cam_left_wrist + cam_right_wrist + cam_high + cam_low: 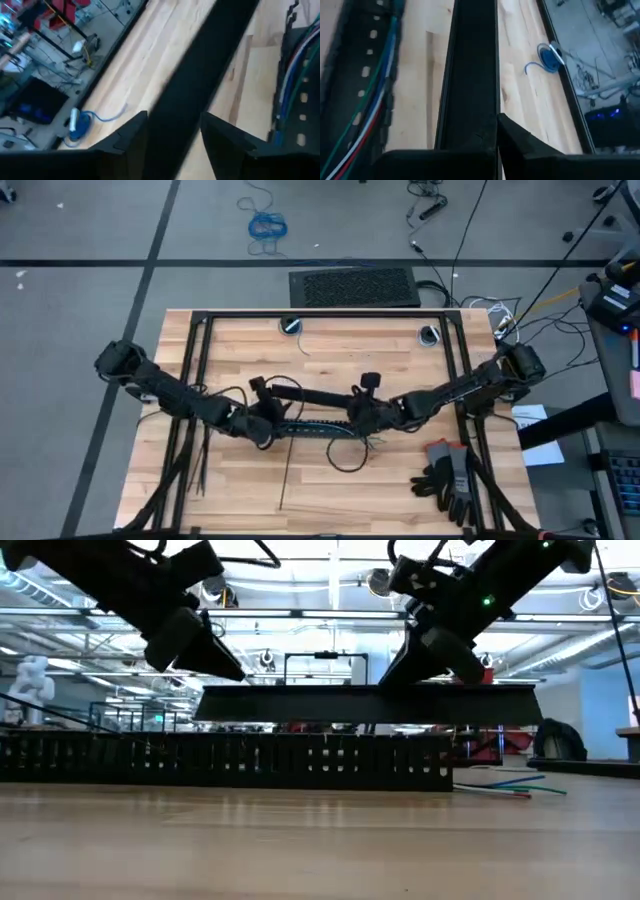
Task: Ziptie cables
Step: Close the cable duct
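A long flat black bar (365, 705) hangs level above the table, with my left gripper (215, 665) open over its left part and my right gripper (440, 665) shut on its right part. Just below and beside it, a black slotted duct (230, 762) lies on the wood. The cables, thin green, blue, white and red wires (377, 85), run inside the duct, and their splayed ends (510, 787) rest on the table at its right end. A thin dark ziptie strip (286, 475) lies flat near the front edge. My left gripper holds its two fingers (131, 134) open above the bar, near the bar's left end. It comes slanting down from above and the left, its fingers across the bar, which hangs level and clear of the table. My right gripper holds the bar near its right end (470, 120), slanting down from above and the right. One finger (517, 137) shows against the bar's far long edge; the bar hides the other. The bar is level, lifted clear of the duct.
Black gloves (450, 478) lie at the front right. A blue coiled cord (290, 327) sits at the far edge, and a black cable loop (345, 458) lies in front of the duct. Dark frame rails (320, 314) border the table.
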Action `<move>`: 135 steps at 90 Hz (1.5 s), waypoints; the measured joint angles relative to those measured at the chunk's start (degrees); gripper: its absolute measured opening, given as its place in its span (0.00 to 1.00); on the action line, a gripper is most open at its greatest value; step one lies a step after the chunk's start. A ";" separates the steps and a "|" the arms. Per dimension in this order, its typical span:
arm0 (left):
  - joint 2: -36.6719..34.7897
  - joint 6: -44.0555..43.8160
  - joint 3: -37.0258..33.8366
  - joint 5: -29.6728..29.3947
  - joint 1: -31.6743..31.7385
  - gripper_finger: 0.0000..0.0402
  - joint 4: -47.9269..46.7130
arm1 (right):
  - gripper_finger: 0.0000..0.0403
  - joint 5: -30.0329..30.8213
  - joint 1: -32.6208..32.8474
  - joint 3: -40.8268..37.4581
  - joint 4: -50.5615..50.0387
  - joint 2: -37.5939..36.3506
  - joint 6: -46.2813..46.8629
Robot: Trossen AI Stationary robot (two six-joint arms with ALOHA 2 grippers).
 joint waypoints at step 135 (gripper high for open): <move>0.00 6.03 0.27 20.15 7.71 0.02 1.90 | 0.00 14.91 7.91 0.09 3.29 -0.09 -10.25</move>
